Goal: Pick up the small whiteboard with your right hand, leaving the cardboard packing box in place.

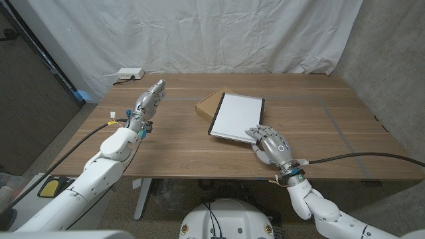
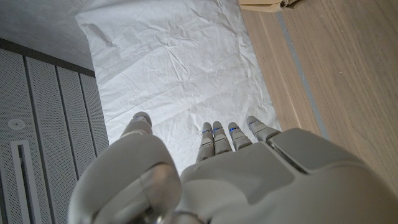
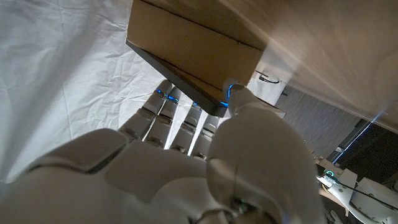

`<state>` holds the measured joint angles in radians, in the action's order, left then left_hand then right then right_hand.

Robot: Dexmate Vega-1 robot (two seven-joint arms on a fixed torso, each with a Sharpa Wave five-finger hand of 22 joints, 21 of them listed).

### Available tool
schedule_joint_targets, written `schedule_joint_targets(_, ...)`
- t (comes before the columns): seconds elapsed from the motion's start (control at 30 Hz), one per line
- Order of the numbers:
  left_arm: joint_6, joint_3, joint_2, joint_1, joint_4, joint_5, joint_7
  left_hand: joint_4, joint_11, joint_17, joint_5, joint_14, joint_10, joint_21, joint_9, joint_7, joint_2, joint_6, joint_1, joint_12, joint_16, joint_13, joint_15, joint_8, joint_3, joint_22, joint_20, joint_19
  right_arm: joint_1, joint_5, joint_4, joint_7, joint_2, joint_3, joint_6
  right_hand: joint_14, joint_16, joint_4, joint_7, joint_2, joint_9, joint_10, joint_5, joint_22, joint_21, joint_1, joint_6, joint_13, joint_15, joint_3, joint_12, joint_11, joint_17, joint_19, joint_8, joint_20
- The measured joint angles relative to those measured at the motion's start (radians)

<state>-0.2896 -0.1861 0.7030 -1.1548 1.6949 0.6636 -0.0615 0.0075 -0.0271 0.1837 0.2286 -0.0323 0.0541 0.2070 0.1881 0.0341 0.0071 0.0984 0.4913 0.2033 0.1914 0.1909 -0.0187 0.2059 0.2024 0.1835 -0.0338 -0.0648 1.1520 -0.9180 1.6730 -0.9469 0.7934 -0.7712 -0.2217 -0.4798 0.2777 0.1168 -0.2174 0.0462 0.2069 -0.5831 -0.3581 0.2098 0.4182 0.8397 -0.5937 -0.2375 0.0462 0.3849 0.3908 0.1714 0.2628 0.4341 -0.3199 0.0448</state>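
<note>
Nearest us, our right hand [image 1: 273, 147] pinches the near corner of the small whiteboard [image 1: 237, 116], which lies tilted on the cardboard packing box [image 1: 210, 103] mid-table [image 1: 172, 143]. Farther left, our left hand [image 1: 149, 97] hovers, fingers straight, holding nothing.

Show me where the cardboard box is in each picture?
Head view: the cardboard box lies mid-table, mostly covered by the whiteboard; one tan corner peeks out toward the robot's left.
Left wrist view: a tan sliver of the box at the picture's edge, on the wooden table.
Right wrist view: the box's brown side fills the middle, just past the right robot hand.
Shared landmark: the white curtain.
</note>
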Motion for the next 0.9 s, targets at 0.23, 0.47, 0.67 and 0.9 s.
schedule_joint_targets(0.23,-0.001,-0.004,-0.001,0.002,0.000,-0.002,0.001,0.003,0.000,0.000,0.000,0.000,0.000,0.000,0.000,0.000,0.000,0.000,0.000,0.000,0.000,0.000,0.000,0.000,-0.003,0.000,0.000,0.000,0.001,0.002,-0.002,-0.030,0.004,0.004,0.013,-0.021,0.000,-0.004,0.001,0.027,-0.005,-0.027,0.022,0.002,0.012,-0.004,-0.055,0.006,0.000,-0.004,0.012,-0.002,0.005,0.010,-0.011,0.004)
schedule_joint_targets(0.47,-0.002,-0.005,-0.001,-0.003,0.007,-0.004,-0.003,0.003,0.000,0.000,0.000,0.000,0.000,0.000,0.000,-0.004,0.000,0.004,0.000,0.000,0.000,0.000,0.000,0.000,-0.003,0.000,0.000,0.000,0.002,0.002,0.001,-0.046,0.008,0.008,0.018,-0.033,0.000,-0.004,0.007,0.043,-0.008,-0.032,0.034,0.002,0.018,-0.012,-0.061,0.009,0.002,-0.004,0.014,0.000,0.004,0.019,-0.014,0.002)
schedule_joint_targets(0.67,-0.002,-0.004,0.002,-0.010,0.015,-0.004,-0.008,0.003,0.000,0.000,0.000,0.000,0.000,0.000,0.000,-0.004,0.000,0.004,0.000,0.000,0.000,0.000,0.000,0.000,-0.003,0.000,0.000,0.000,-0.001,-0.003,0.002,-0.050,0.005,0.008,0.019,-0.049,0.000,-0.017,0.008,0.058,-0.010,-0.037,0.061,0.007,0.026,-0.015,-0.062,0.019,0.004,-0.008,0.008,0.002,0.004,0.026,-0.014,0.002)
schedule_joint_targets(0.9,-0.002,-0.001,0.004,-0.015,0.022,-0.005,-0.012,0.003,0.000,0.000,0.000,0.000,0.000,0.000,0.000,-0.004,0.000,0.004,0.000,0.000,0.000,0.000,0.000,0.000,-0.003,0.000,0.000,0.000,-0.008,-0.007,0.000,-0.056,0.000,0.006,0.022,-0.084,0.000,-0.012,0.015,0.063,-0.013,-0.053,0.093,0.008,0.042,-0.013,-0.069,0.035,0.006,-0.003,0.004,0.004,-0.003,0.045,-0.014,0.001)
